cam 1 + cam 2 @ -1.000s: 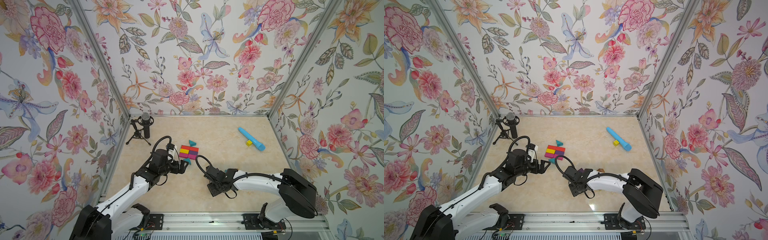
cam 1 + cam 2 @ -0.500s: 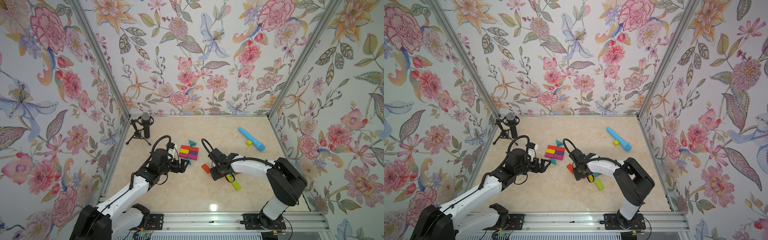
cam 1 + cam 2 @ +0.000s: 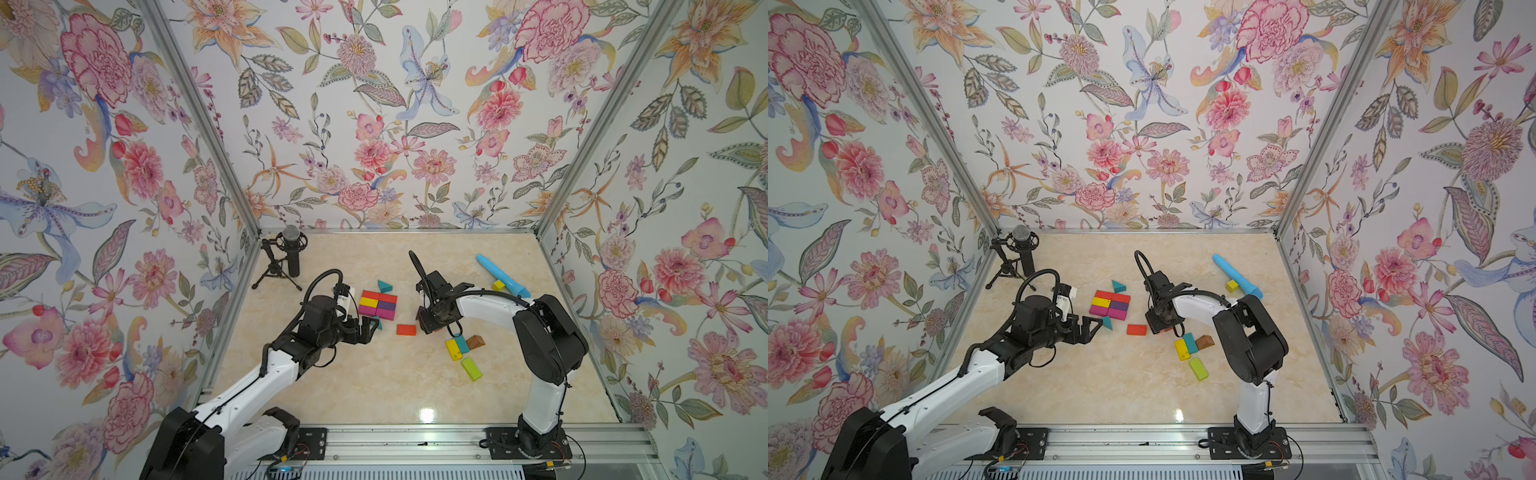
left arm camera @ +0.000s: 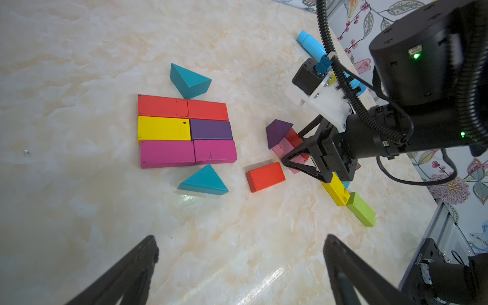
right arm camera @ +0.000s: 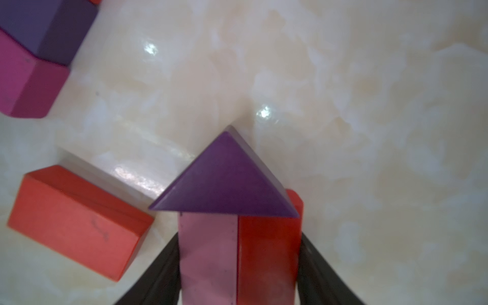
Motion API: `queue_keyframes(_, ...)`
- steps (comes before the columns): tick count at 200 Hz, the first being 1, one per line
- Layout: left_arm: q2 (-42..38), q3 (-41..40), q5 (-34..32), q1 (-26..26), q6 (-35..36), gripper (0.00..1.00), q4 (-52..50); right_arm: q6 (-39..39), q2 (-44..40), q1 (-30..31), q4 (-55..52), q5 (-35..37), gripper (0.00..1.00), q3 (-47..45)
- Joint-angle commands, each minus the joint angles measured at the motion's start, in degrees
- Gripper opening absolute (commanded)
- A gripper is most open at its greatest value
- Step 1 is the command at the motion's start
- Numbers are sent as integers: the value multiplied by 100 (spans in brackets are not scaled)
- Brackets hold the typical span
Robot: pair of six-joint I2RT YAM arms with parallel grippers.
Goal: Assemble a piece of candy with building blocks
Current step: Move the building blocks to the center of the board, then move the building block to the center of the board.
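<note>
So, one green brick (image 3: 471,368) lying nearest, right gripper (image 5: 239,235) pinching one pink brick (image 5: 208,258) and one red brick (image 5: 266,258) side by side, one purple wedge (image 5: 227,182) sitting at their ends, left gripper (image 4: 240,239) hovering with fingers spread, six-brick slab (image 4: 163,128) and two teal wedges (image 4: 188,79) (image 4: 204,181) sitting beyond

Bricks, 12 in all:
- red bricks (image 4: 162,105) (image 4: 207,110) (image 4: 265,176) (image 5: 268,250): 4
- magenta bricks (image 4: 167,154) (image 4: 214,151): 2
- yellow bricks (image 4: 163,128) (image 4: 335,190): 2
- purple brick (image 4: 210,129): 1
- pink brick (image 5: 207,250): 1
- teal brick (image 3: 462,344): 1
- green brick (image 4: 360,208): 1

Wedges, 4 in all:
- teal wedges (image 4: 188,79) (image 4: 203,181): 2
- purple wedge (image 5: 227,182): 1
- brown wedge (image 3: 476,342): 1

Yellow cube (image 3: 498,285): 1. Blocks visible: 17.

Blue tube (image 3: 500,276): 1. Microphone (image 3: 292,249): 1. Arms: 2, left arm (image 3: 249,382) and right arm (image 3: 486,305).
</note>
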Motion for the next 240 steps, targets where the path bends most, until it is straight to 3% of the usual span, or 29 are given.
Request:
queue_keyframes(1,71,128,56,66,-28,99,28,-257,-26,-90,-226,120,56,-52)
queue_keyframes(33,158,183,150,57,-10,99,82,-170,-285,-99,-249,39,67,-145)
queue_keyframes(51,151,237,142,55,-10,99,73,-147,-389,-90,-335,-34,80,50)
queue_keyframes(73,103,244,125,55,-1,99,30,-182,-516,-123,-499,-21,86,436)
queue_keyframes(141,248,303,-32,64,107,99,-36,-557,412,-214,-748,-532,85,1477)
queue_keyframes(240,660,449,34,93,209,99,144,-755,1075,-29,-1061,-234,80,1859)
